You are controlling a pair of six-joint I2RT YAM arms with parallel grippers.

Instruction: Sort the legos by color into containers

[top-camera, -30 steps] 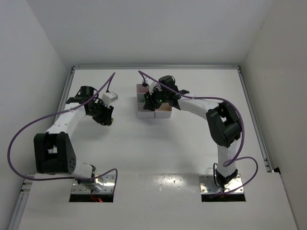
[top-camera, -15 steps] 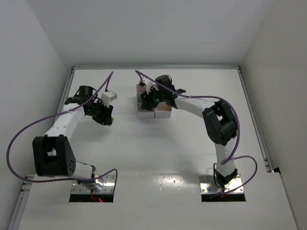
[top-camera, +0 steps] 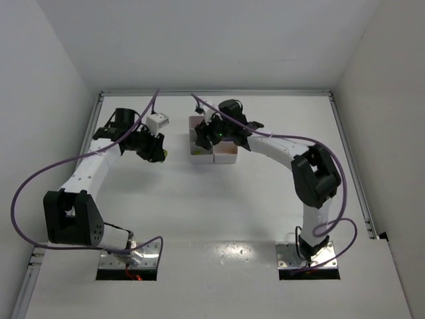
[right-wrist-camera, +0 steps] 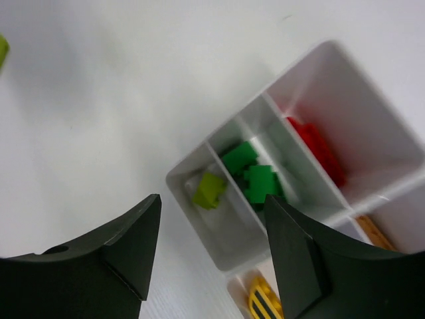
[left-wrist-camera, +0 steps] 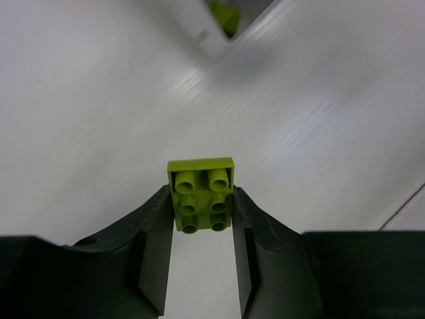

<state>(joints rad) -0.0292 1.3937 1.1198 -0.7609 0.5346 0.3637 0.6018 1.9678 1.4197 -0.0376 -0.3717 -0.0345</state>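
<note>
just left of the tray (top-camera: 214,158), over the table (top-camera: 219,206), the left gripper (top-camera: 154,149) is carrying a lime-yellow brick (left-wrist-camera: 201,193). its jaws are pinching narrow on the brick's two flanks. the brick is sitting square, out near the fingertips, studs facing the wrist camera. in that view the tray's corner is showing blurred ahead of the fingers, some way off.

the right gripper (top-camera: 211,135) is hanging over the tray's left side, jaws standing wide with nothing between them. its camera is looking down into the cells:
- a sorted lime brick (right-wrist-camera: 211,189) is lying in the corner cell
- green bricks (right-wrist-camera: 254,174) are lying in the next cell
- red bricks (right-wrist-camera: 317,149) are lying in the cell beyond
- an orange-brown piece (right-wrist-camera: 375,232) and a yellow piece (right-wrist-camera: 264,300) are showing at the frame edge, in the other row

judgement: the step in hand is delivering the held brick to the lime corner cell.

doing it well:
- the right arm is crowding that same corner, so one arm should be giving way before the other comes in
- the brick should be crossing above the rim, not scraping it
- the green cell sits right beside the target, so centre over the corner cell before letting go
- the hold is far out on the fingers, so travel should be smooth
- release low inside the walls, so the brick is not bouncing out
</note>
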